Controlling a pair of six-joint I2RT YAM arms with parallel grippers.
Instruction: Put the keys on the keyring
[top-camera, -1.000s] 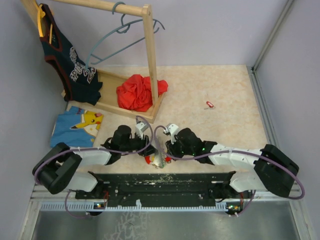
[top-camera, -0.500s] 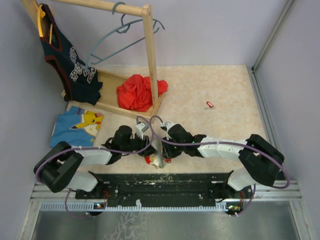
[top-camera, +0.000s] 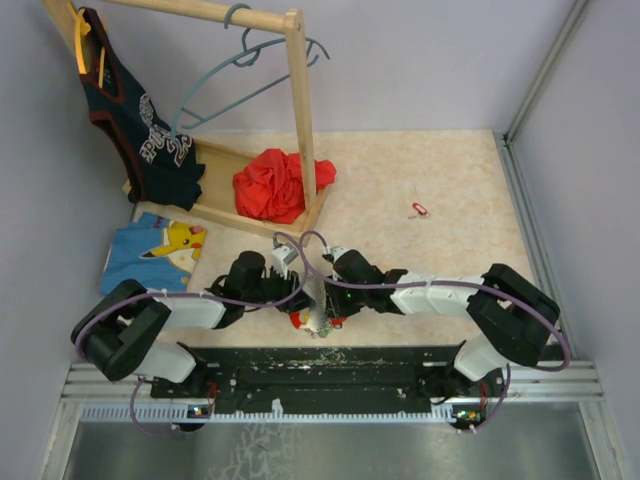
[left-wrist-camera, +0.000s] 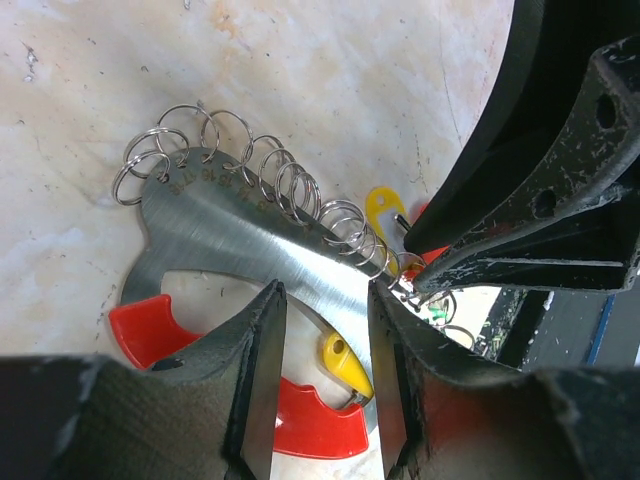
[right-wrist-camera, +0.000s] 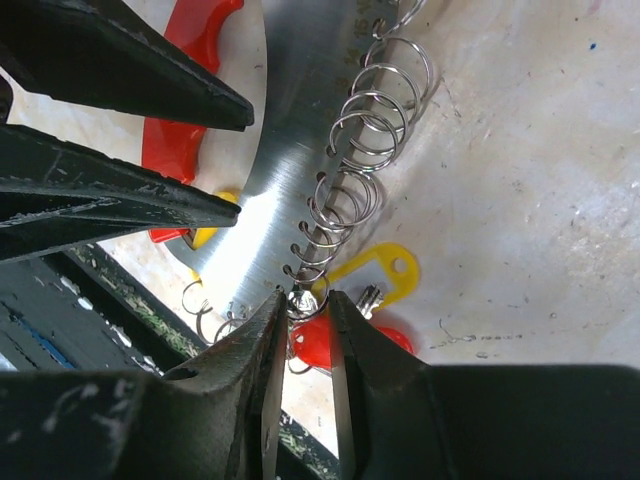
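Near the front edge of the tabletop (top-camera: 450, 180), the left fingers (left-wrist-camera: 252, 380) stand narrow, parted over a metal plate (left-wrist-camera: 250, 235) edged with a row of wire rings (left-wrist-camera: 250, 160). Just right of the plate, the right fingers (right-wrist-camera: 250, 380) are nearly closed, pinching the keyring (right-wrist-camera: 301, 300) at the plate's rim. A yellow key (right-wrist-camera: 385, 272) and a red key (right-wrist-camera: 392, 340) lie beside the plate. A lone red key (top-camera: 419, 209) lies well to the right of the plate.

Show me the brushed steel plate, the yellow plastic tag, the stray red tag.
brushed steel plate (left-wrist-camera: 240, 240): left wrist, bare middle.
yellow plastic tag (right-wrist-camera: 372, 270): right wrist, its head.
stray red tag (top-camera: 419, 209): top view, centre.
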